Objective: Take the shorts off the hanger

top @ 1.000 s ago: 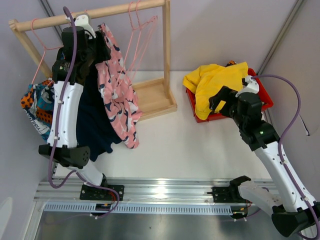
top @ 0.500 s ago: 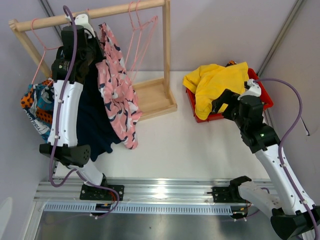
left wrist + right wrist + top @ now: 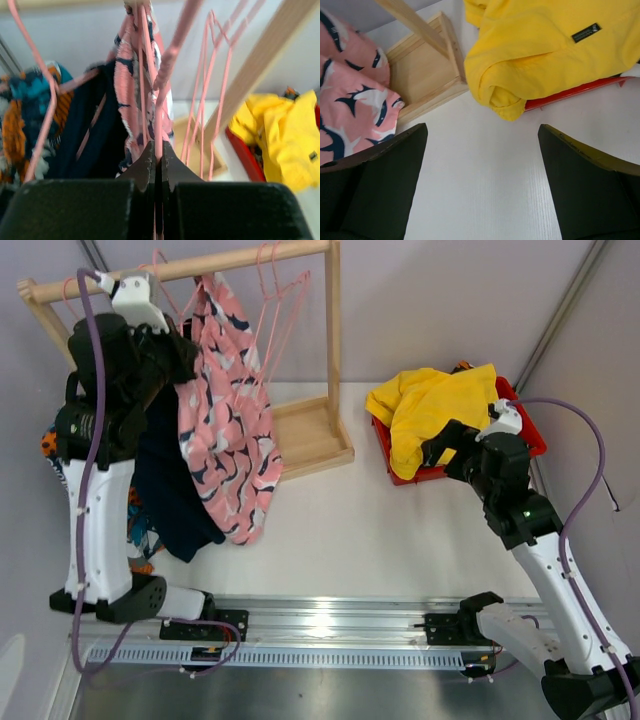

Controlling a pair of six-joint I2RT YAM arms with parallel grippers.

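The left hand [image 3: 157, 147] has its fingers pressed together, clamped on the thin wire of a pink hanger [image 3: 169, 70] that rises straight from between the tips. Just beyond the fingers and slightly to their left, the pink patterned shorts [image 3: 127, 85] drape from that same hanger. These look like the pair to be freed next, and they are not yet off. Further left of the hand hang the navy shorts [image 3: 95, 130], touching the pink pair, and past them the blue-orange-white patterned shorts [image 3: 25, 115]. To the right of the hand are empty hangers [image 3: 215, 75], then the wooden post [image 3: 260, 65] of the rack. The right hand [image 3: 481, 129] holds its fingers wide apart above the bare surface [image 3: 480, 200], gripping nothing. Ahead of it the yellow shorts [image 3: 545, 45] lie heaped over a red bin [image 3: 580, 90]. The likely trouble lies in the pinch: a wire this slim could twist or slide out of the fingers. If the cloth catches on the hanger, a pull could unhook the whole hanger, drag the navy pair along, snag a neighbouring hanger, or tilt the light rack.
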